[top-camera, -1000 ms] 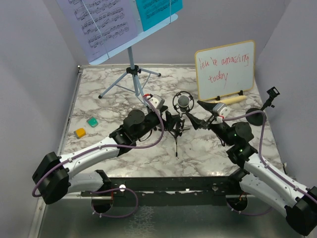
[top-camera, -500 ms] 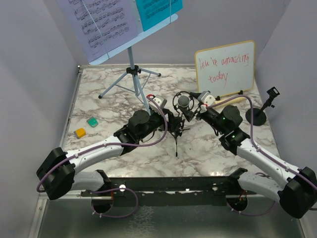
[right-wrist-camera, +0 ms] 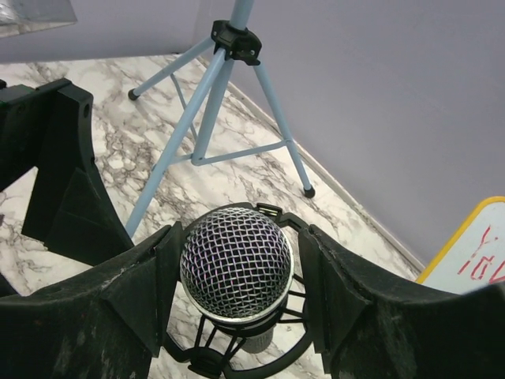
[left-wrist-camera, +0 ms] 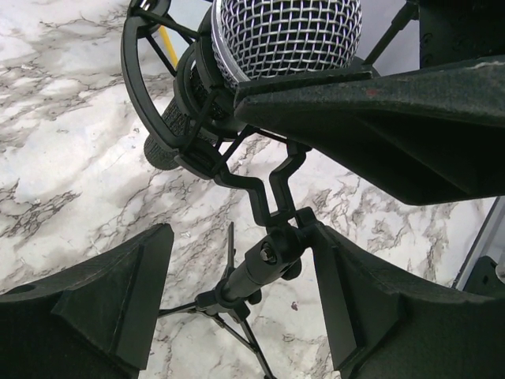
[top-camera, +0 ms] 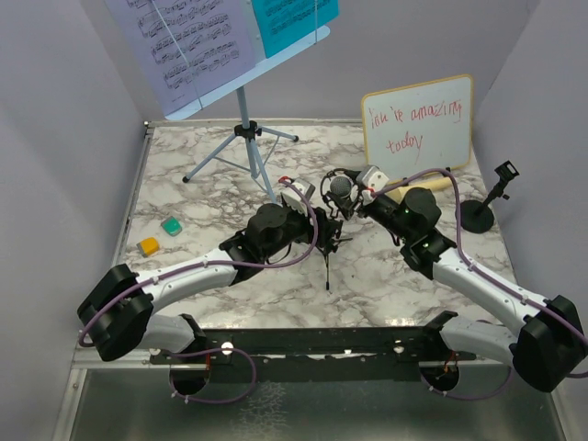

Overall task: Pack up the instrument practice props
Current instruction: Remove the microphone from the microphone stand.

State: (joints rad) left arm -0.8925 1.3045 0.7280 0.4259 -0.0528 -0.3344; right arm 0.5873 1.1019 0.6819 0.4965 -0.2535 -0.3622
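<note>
"Microphone (top-camera: pixel 341 190), the black one: where does it stand?"

"Upright on its small tripod (left-wrist-camera: pixel 229 324), at the middle of the bench (top-camera: pixel 165 197), between the two arms."

"And the left fingers (left-wrist-camera: pixel 118 308)?"

"Low down, spread wide on either side of the stem below the shock ring. One finger lies close against the stem's joint and the other is well clear. They have hold of nothing."

"The right fingers (right-wrist-camera: pixel 110 308)?"

"Higher, flanking the mesh head from the other side, with a gap to the mesh itself. The ring under the head reaches both inner faces. Whether they press on it I cannot tell."

"What else is around?"

"A green block (top-camera: pixel 170 225) and an orange block (top-camera: pixel 148 245) lie near each other at the left. A black pole on a round base (top-camera: pixel 478 214) stands at the right edge. Further back, a whiteboard (top-camera: pixel 418 129) with red writing stands at the right. The light-blue music rack (top-camera: pixel 246 138) stands at the left on its legs, carrying a printed music sheet (top-camera: pixel 184 46) and a cyan sheet (top-camera: pixel 289 18) side by side."
</note>
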